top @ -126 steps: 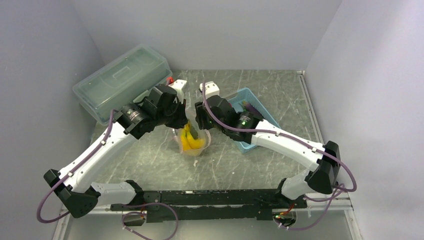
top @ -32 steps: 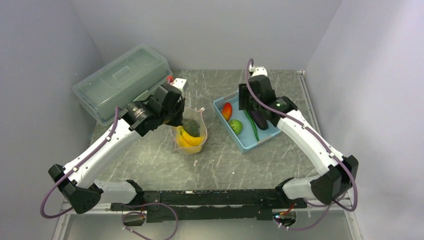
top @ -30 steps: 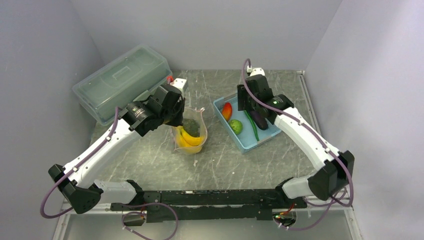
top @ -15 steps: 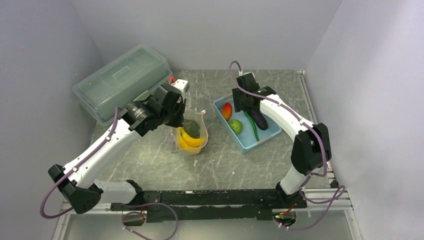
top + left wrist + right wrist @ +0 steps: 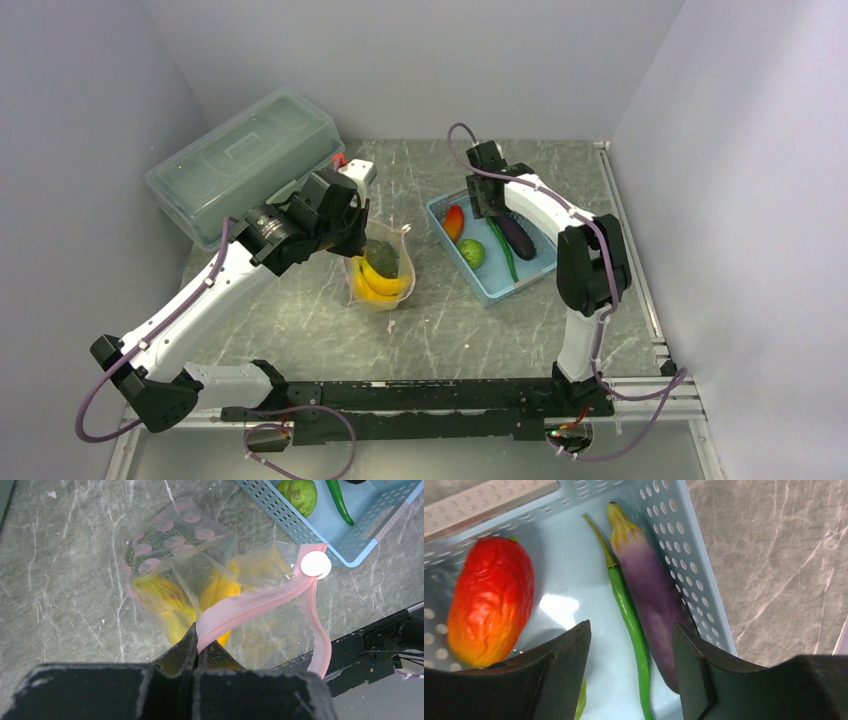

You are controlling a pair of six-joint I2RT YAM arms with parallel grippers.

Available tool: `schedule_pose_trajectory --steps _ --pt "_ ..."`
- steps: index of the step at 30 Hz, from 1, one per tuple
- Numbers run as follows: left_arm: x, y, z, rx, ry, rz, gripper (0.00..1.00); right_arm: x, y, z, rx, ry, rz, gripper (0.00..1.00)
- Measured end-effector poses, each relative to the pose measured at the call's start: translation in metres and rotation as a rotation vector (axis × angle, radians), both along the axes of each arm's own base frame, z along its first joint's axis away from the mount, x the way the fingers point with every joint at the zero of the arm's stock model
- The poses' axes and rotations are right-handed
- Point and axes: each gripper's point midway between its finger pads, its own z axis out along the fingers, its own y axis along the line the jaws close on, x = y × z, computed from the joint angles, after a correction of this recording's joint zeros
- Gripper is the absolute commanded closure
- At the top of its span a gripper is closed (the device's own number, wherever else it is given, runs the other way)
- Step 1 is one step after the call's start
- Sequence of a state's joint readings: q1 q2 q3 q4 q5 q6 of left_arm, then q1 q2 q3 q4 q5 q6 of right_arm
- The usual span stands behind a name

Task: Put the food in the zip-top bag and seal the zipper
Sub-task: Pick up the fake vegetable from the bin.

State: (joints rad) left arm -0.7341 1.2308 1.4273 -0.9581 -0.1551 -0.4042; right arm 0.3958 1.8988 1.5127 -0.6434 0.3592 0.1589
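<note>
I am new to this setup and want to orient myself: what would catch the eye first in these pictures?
First, the dotted zip-top bag at the table's middle, held up by the left hand, which is shut on its pink zipper, with yellow bananas inside. Next, the light-blue basket to the bag's right, where the open right hand hovers over a red-orange fruit and a purple eggplant.
</note>
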Motion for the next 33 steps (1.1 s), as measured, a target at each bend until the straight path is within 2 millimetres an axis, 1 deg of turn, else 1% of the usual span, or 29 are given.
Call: schedule_pose_trajectory --steps 4,8,14,21,25,33 --pt "0.000 0.000 0.000 0.002 0.002 -0.001 1.00 0.002 -0.006 -0.020 -0.037 0.037 -0.005 0.39" --pt "-0.001 0.001 -0.001 0.006 0.003 -0.003 1.00 0.003 -0.013 -0.032 -0.084 0.055 -0.013 0.40" --pt "-0.001 0.001 -0.001 0.007 0.003 -0.003 1.00 0.008 -0.023 -0.039 -0.151 0.047 -0.031 0.42" --pt "-0.001 0.001 -0.001 0.010 0.001 -0.008 1.00 0.011 -0.028 -0.051 -0.184 0.058 -0.036 0.43" --pt "-0.001 0.001 -0.001 0.011 0.001 -0.008 1.00 0.013 -0.032 -0.053 -0.198 0.055 -0.042 0.45" --pt "-0.001 0.001 -0.001 0.016 -0.001 -0.012 1.00 0.015 -0.032 -0.057 -0.204 0.058 -0.031 0.45"
